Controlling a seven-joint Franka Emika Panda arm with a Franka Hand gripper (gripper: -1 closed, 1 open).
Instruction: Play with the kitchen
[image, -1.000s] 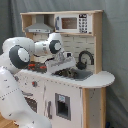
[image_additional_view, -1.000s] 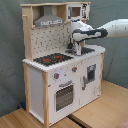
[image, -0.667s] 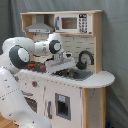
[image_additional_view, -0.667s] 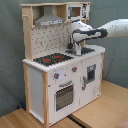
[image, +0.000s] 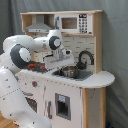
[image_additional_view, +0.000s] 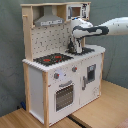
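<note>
The kitchen is a white and light-wood toy unit with a grey hood, a pegboard back and a black-red hob. In the first exterior view my gripper hangs low over the steel sink, just left of the black faucet. A round steel pot hangs from my gripper, being lifted out of the sink. In the second exterior view the white arm reaches in from the second exterior view's right, and the gripper points down behind the hob, hiding part of the sink.
The oven door and knobs face front below the hob. A toy microwave sits on the top shelf close above the arm. The arm reaches in from in front of the kitchen. A grey curtain hangs behind, and the floor is wood.
</note>
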